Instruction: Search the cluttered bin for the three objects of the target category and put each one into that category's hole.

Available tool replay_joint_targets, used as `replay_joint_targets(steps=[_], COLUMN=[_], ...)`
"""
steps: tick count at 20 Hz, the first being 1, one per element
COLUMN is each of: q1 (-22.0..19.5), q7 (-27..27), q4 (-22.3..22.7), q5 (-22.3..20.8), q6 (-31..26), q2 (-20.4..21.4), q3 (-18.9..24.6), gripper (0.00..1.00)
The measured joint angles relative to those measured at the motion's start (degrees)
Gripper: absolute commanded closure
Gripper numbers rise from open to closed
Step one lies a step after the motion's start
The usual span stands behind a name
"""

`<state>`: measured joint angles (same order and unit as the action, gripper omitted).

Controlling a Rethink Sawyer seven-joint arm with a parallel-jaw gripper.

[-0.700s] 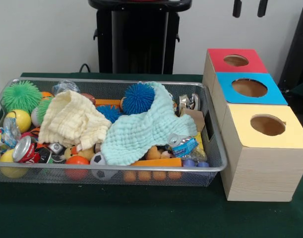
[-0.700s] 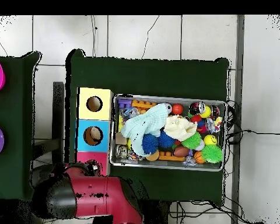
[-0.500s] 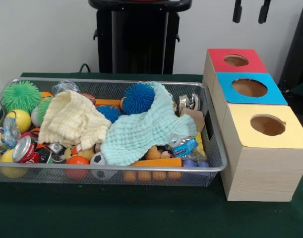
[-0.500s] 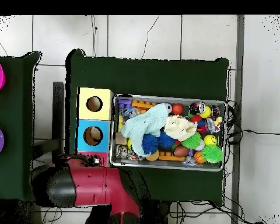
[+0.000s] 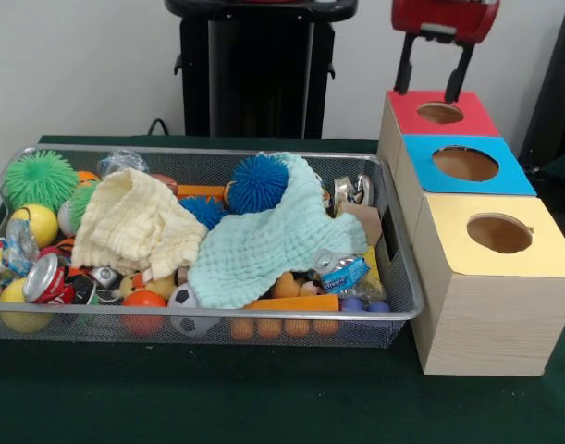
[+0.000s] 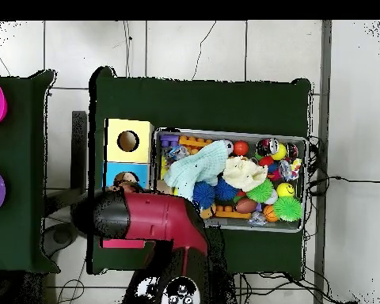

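Observation:
A wire mesh bin (image 5: 208, 315) is piled with toys. On top lie a mint cloth (image 5: 264, 245) and a pale yellow cloth (image 5: 134, 222). Around them I see a blue spiky ball (image 5: 259, 183), a green spiky ball (image 5: 40, 178), a crushed red can (image 5: 46, 277) and a crushed blue can (image 5: 342, 270). My gripper (image 5: 428, 92) hangs open and holds nothing, just above the back of the red box (image 5: 407, 116). In the overhead view the red arm (image 6: 150, 222) hides the gripper, the red box and part of the blue box (image 6: 114, 170).
Right of the bin three boxes stand in a row, each with a round hole: red at the back, then blue (image 5: 513, 176), and yellow (image 5: 550, 250) nearest. A soccer ball (image 5: 182, 301), an orange ball (image 5: 143, 301) and yellow balls crowd the bin's front left.
The gripper has come down from the top edge of the front view to just over the red box. In the overhead view the arm has swung over the red box toward the blue one.

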<state>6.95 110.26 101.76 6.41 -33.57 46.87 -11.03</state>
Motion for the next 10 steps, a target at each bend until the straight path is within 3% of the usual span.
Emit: replay_joint_targets(steps=[10], q1=[-2.09], q7=[0.04], q4=[-3.12], q5=[-0.01], q6=[1.70], q2=[-7.17], q3=[-1.81], gripper=[0.00])
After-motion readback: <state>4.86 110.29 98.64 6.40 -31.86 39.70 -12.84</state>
